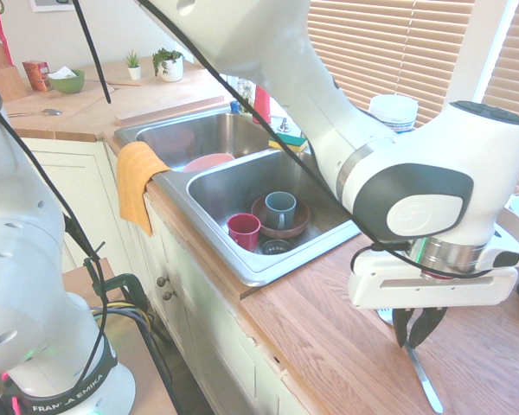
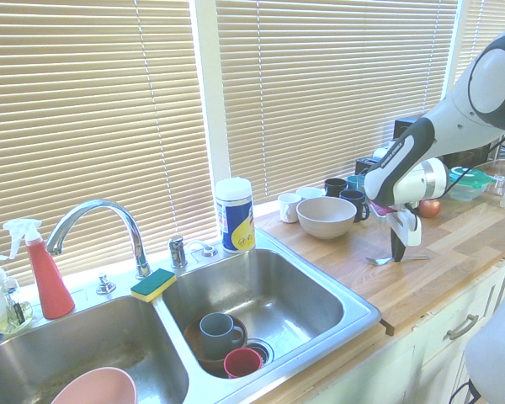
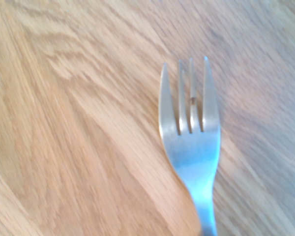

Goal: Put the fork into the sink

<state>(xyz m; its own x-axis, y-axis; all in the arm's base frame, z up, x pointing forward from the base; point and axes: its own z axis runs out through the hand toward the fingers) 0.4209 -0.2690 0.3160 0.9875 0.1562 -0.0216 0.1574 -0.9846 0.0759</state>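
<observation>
While the white arm bends over the wooden counter, its gripper points straight down at the fork, which lies flat on the wood, outside the sink and well apart from its rim. The black fingers are around the fork near the middle of it, but I cannot tell if the grip is already tight; the fork rests on the counter. In the first exterior view the long handle runs out from under the fingers toward the front edge of the counter and slightly away from the sink, and the tines end shows as a pale bit just behind the fingers. In the second exterior view the fork lies almost parallel to the counter's front edge, with one end toward the sink and the handle away from it. The wrist view shows the four tines close and flat over the wood grain. Inside the sink's nearer basin stand a grey mug in a brown bowl and a red cup beside them. A beige bowl sits on the counter between the sink and the gripper, nearer the window.
</observation>
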